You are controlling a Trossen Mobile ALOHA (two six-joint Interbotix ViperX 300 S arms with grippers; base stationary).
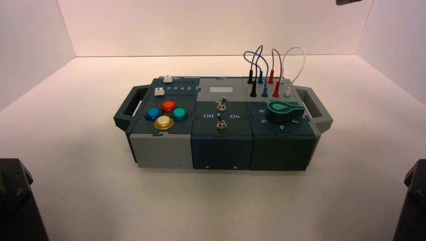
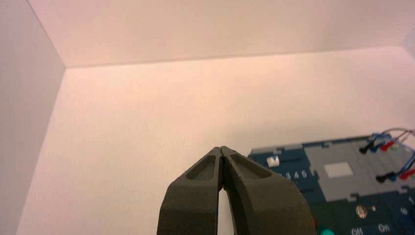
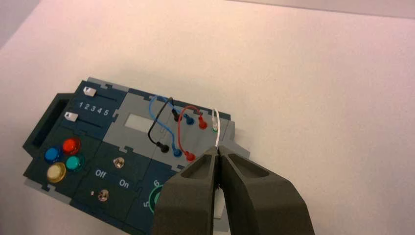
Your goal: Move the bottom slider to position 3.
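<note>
Looking down in the high view, I am seeing the bottom slider sitting at the low end of the digit row, on its near side, while the twin slider is sitting on the far side. Digit 3 is marking my goal, midway along that row. My left arm is showing nearer me and to the left of the row, my right arm nearer me and well to the right.

Turning to the left wrist view, I am keeping my left gripper closed, tips together, holding nothing, in the air off the digit row's left side; it is hiding the bottom slider from this camera.

Checking the right wrist view, I am finding the white knob beside digit 1, its slot running parallel to the row. My right gripper is hanging idle to the row's right, closed and empty too, touching nothing I can make out.

Judging the handling, I am expecting a tiny, light, hard knob, perhaps slippery, with mild friction. I am favouring the left gripper, either pinching the knob's sides low or pushing its outer face gently rightwards, since pressing down could be jamming it or overshooting 3.
</note>
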